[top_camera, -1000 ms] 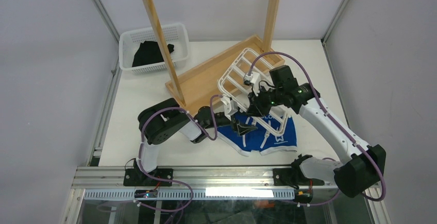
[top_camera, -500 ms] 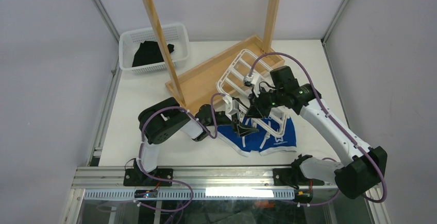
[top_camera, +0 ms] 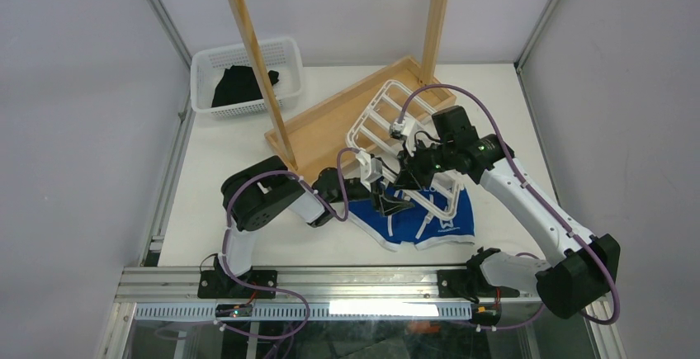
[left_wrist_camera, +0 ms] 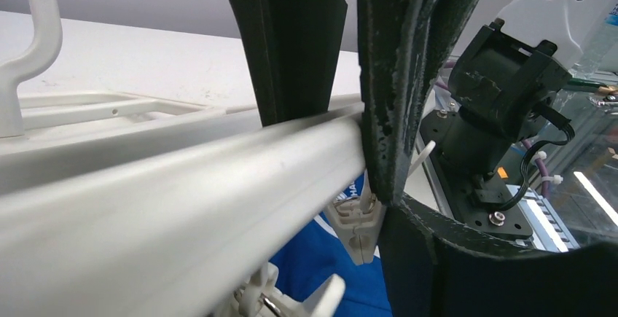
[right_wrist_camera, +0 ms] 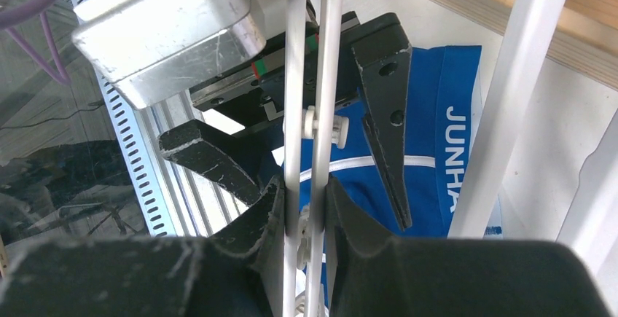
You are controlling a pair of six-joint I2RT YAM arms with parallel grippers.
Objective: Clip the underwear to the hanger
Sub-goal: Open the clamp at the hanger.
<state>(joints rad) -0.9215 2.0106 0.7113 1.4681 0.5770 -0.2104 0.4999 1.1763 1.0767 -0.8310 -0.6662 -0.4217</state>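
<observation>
Bright blue underwear (top_camera: 462, 209) with white trim and lettering at centre, white hanger (top_camera: 367, 113), pale wood rack (top_camera: 330, 120), white lattice basket (top_camera: 291, 70) upper left, black garment (top_camera: 239, 85) inside

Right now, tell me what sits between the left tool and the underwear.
A white bar of the hanger runs through the open left tool, with the underwear lying below it. The right tool grips that hanger.
</observation>
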